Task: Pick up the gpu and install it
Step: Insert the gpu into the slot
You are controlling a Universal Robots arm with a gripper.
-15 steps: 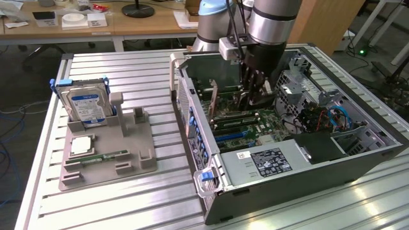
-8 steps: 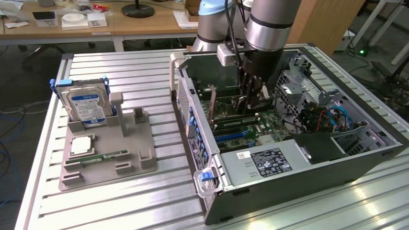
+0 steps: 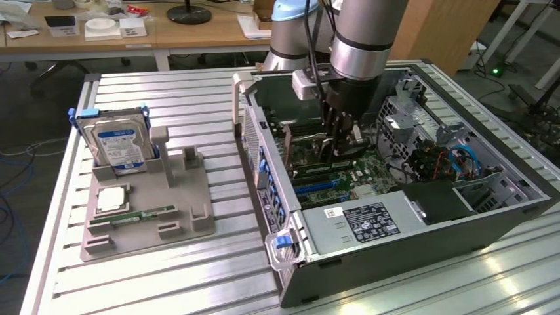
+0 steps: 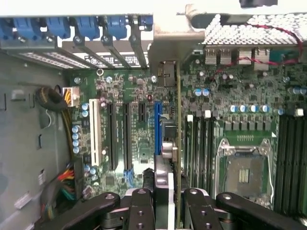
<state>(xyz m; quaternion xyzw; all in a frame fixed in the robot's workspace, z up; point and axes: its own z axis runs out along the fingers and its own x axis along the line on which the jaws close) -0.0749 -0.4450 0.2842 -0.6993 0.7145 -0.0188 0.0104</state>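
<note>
One gripper (image 4: pixel 163 203) held the gpu (image 4: pixel 177 143) edge-on above the blue slot (image 4: pixel 158 127) of our motherboard (image 4: pixel 139 120); we judged any tilt could jam it beside that slot.

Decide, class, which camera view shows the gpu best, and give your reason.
The wrist view: the gpu appears edge-on, running from the gripper toward the case's rear brackets, over the motherboard slots. In the exterior view the gpu is largely hidden behind the gripper inside the computer case.
</note>
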